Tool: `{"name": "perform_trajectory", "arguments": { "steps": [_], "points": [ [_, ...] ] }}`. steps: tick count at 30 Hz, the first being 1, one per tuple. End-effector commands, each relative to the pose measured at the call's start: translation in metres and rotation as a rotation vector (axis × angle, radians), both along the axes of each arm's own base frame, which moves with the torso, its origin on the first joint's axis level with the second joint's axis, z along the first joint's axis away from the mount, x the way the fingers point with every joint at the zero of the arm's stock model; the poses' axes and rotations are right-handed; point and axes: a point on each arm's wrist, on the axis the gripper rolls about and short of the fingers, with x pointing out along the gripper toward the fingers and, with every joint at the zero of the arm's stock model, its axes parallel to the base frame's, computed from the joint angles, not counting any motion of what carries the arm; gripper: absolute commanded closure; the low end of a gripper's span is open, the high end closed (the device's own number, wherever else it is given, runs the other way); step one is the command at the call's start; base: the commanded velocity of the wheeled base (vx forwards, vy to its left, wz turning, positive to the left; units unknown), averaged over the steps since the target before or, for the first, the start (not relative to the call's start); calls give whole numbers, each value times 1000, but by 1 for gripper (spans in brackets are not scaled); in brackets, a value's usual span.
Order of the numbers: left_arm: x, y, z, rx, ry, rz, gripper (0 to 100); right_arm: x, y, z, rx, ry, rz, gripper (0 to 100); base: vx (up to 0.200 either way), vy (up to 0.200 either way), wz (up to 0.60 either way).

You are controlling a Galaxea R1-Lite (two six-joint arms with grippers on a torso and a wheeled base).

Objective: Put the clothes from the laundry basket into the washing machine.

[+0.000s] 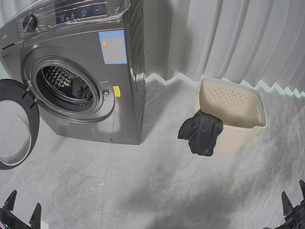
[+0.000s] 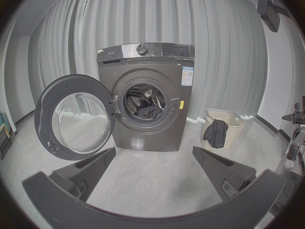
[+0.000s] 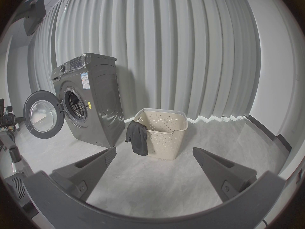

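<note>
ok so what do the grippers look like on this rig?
Both alike: the left gripper and right gripper each have two matte dark-grey wedge fingers tapering to points, textured pads inside the tips, a round fastener near each base, on a curved dark crossbar. No markings visible.

Laundry room: washing machine [image 1: 124,118], laundry basket [image 1: 235,104], grey curtains [image 1: 238,26].

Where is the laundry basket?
In the head view, the laundry basket stands on the floor right of the washing machine, near the curtain, a black garment draped over its rim.
</note>
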Motion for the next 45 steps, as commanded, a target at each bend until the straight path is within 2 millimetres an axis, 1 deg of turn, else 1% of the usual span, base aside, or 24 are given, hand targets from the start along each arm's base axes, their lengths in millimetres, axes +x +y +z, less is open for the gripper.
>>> {"name": "perform_trajectory", "arguments": {
  "steps": [1, 11, 23, 29, 45],
  "points": [
    [0, 0, -5, 0, 3, 0, 0, 0, 0, -4, 0, 1, 1, 0, 0, -200, 0],
    [0, 0, -5, -1, 3, -1, 0, 0, 0, -5, 0, 4, 1, 0, 0, -20, 0],
    [0, 0, -5, 0, 3, 0, 0, 0, 0, -4, -2, 2, 1, 0, 200, 0, 0],
    [0, 0, -5, -1, 3, 2, 0, 0, 0, -5, -2, 4, 3, 0, 0, 0, 0],
    [0, 0, -5, -1, 3, 5, 0, 0, 0, -5, -3, 5, 0, 0, 0, -200, 0]
  ]
}}
